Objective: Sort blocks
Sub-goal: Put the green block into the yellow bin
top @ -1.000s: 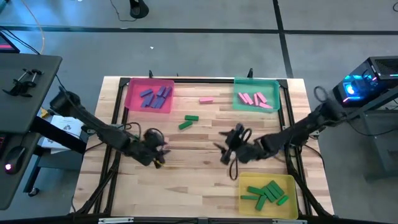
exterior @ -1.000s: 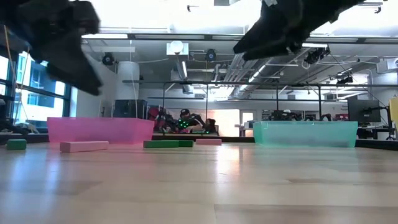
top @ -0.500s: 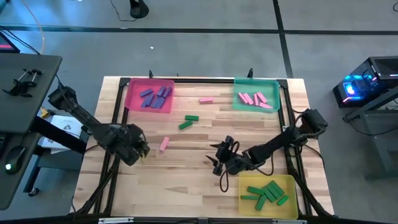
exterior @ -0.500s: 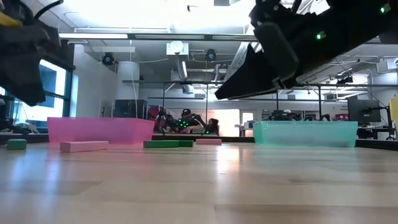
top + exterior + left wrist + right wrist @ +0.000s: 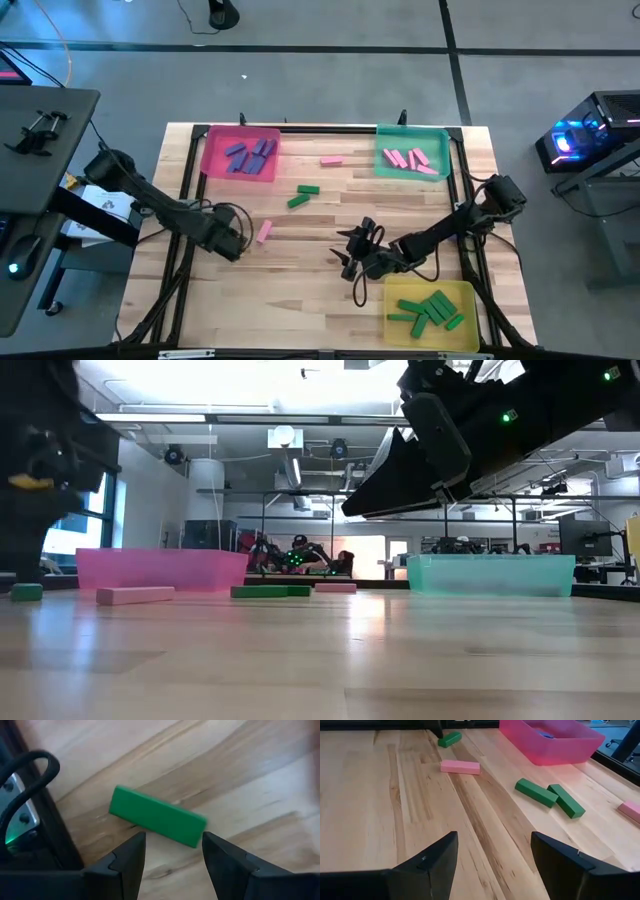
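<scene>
In the left wrist view a green block (image 5: 157, 816) lies flat on the wooden table, just ahead of my open left gripper (image 5: 172, 857), whose fingers point down above it without touching. In the high view that gripper (image 5: 232, 241) hides this block; a pink block (image 5: 264, 232) lies just to its right. Two green blocks (image 5: 302, 195) and another pink block (image 5: 331, 160) lie farther back. My right gripper (image 5: 352, 262) hangs open and empty above bare wood right of centre; its own view (image 5: 492, 857) shows nothing between the fingers.
At the back left stands a pink tray (image 5: 210, 160) holding purple blocks, at the back right a teal tray (image 5: 440, 160) with pink blocks. A yellow tray (image 5: 460, 295) with green blocks is at the near right. Bare wood lies between the two arms.
My left gripper has gone toward the table's left edge and a little down, tipping to point steeply down and rolling; the pink block it covered now shows. My right gripper sank toward the table's near edge, then held still. No block has moved.
</scene>
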Tool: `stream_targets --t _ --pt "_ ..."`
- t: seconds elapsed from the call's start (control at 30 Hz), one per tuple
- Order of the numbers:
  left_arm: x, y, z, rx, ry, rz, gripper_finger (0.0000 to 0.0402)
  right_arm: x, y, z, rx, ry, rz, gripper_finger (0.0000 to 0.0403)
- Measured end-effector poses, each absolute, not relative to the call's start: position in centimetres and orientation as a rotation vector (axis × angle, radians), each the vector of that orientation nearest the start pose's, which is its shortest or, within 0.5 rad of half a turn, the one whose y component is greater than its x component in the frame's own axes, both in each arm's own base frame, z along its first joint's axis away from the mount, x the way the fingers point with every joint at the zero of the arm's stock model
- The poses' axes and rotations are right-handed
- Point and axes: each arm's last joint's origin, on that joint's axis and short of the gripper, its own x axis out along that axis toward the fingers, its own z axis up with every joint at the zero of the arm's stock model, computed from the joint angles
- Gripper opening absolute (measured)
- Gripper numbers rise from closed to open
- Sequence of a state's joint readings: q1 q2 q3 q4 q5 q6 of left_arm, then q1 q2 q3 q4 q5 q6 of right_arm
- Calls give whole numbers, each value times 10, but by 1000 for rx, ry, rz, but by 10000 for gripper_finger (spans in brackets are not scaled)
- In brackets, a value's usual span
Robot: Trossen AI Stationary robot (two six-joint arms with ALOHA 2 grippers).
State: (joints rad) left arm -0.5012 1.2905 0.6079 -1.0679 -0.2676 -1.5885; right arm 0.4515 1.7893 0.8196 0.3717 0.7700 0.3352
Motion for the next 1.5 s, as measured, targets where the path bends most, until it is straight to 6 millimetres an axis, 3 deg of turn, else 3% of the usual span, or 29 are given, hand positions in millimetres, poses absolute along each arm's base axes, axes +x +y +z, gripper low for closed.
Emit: stream_targets --t 0.17,0.37,0.57,0.8,1.0,1.1,1.3,1.5 --pt "153 -68 141 -563 1357 1006 184 313 130 143 -15 430 -386 236" --pt "173 -76 132 -560 1346 769 183 314 130 144 -11 426 -385 236" --pt "194 -88 151 -545 1224 618 183 314 130 144 -6 419 -385 236" --pt "198 -101 176 -263 1259 448 184 314 130 145 -4 416 -384 236" --pt "184 -90 177 92 1435 362 184 314 130 145 -1 413 -384 236" --pt "180 -81 171 164 1497 332 184 314 130 145 -1 412 -384 236" --pt "174 -58 154 196 1599 342 184 314 130 145 -1 412 -384 236" --pt "177 -38 144 84 1602 395 184 314 130 145 -3 412 -384 236"
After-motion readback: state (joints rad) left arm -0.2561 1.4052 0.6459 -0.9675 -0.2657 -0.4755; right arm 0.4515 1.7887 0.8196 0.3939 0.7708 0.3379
